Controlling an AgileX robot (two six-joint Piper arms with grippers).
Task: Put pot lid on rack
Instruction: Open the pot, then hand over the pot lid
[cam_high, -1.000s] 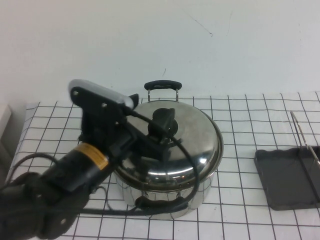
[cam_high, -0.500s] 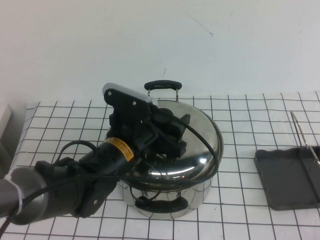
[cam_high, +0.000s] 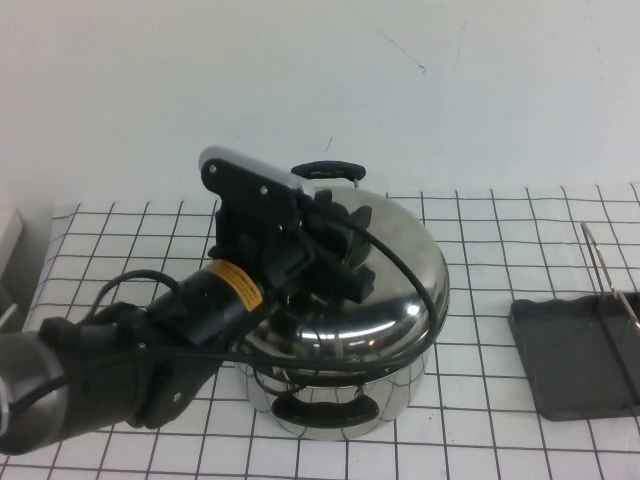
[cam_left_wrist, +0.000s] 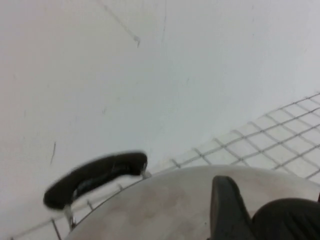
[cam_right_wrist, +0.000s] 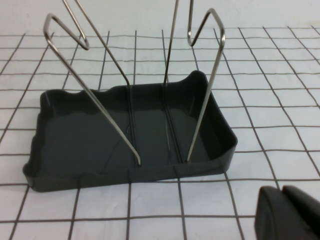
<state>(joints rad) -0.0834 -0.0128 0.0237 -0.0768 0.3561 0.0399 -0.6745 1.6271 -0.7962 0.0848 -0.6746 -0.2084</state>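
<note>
The shiny domed pot lid (cam_high: 400, 285) sits over the steel pot (cam_high: 330, 405), which has black handles at front and back. My left gripper (cam_high: 335, 248) is on top of the lid, shut on its black knob. In the left wrist view one finger (cam_left_wrist: 225, 207) presses against the knob (cam_left_wrist: 287, 220) above the lid's surface (cam_left_wrist: 170, 200), with the pot's back handle (cam_left_wrist: 95, 175) beyond. The rack (cam_high: 570, 355) is a dark grey tray with wire prongs at the right edge. My right gripper (cam_right_wrist: 281, 195) hovers close by the rack (cam_right_wrist: 130, 130), shut and empty.
The table is a white cloth with a black grid (cam_high: 500, 230). A pale wall (cam_high: 300, 80) stands right behind the pot. A pale object (cam_high: 8, 235) sits at the far left edge. The left arm's cable loops over the lid.
My left gripper moved a short way onto the knob and closed there. The lid now looks slightly raised and tilted.
</note>
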